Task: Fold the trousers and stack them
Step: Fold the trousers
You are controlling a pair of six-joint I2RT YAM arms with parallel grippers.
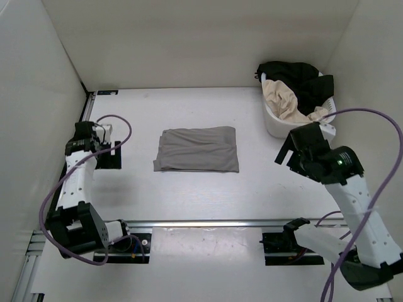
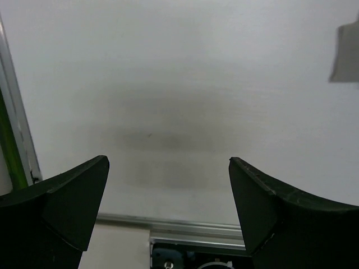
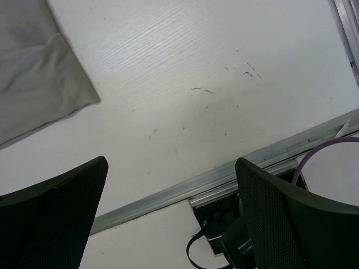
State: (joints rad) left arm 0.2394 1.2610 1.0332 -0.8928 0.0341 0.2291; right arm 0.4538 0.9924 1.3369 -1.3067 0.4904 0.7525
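While the grey trousers (image 1: 197, 149) are lying folded into a flat rectangle at the middle of the white table (image 1: 201, 201), both arms are hanging well apart from them, one to each side. The left tool (image 2: 168, 168) is gaping wide over bare tabletop near the left wall, gripping nothing. The right tool (image 3: 171, 168) is likewise spread and empty, hovering beside a white basket (image 1: 272, 126) heaped with dark and cream clothes. With the bundle sitting square and untouched, the fold is looking finished, and the arms' wide stance is apparently leaving the view of it unblocked. The right tool's nearness to the basket is suggesting another garment as its likely target.
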